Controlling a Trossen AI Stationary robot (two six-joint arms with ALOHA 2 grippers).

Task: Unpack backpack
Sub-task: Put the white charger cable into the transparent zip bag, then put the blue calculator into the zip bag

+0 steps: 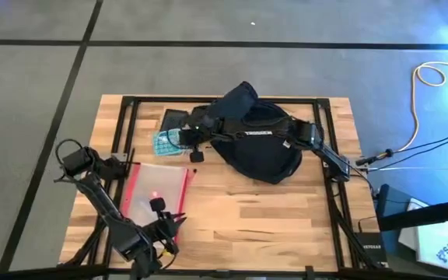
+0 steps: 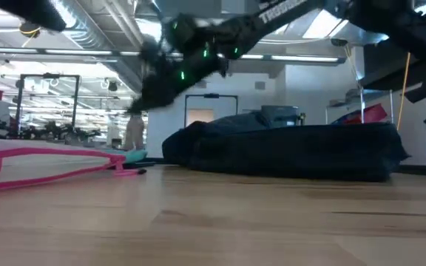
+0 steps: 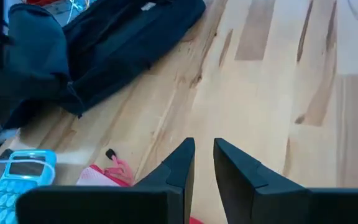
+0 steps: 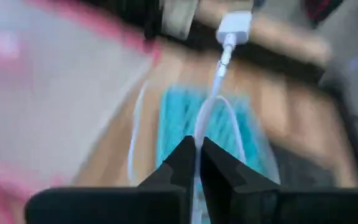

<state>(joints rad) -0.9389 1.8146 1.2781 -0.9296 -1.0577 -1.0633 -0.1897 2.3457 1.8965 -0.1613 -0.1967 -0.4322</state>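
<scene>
arms: dark, jointed | right arm: white lettering, green lights | tool fingers: black, wedge-shaped

Left pincer slightly apart, backpack, blue calculator

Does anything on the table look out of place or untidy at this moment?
Nothing is spilled or damaged. One odd point: the right gripper holds a white cable with its charger plug dangling over the blue calculator. The backpack lies slumped.
</scene>
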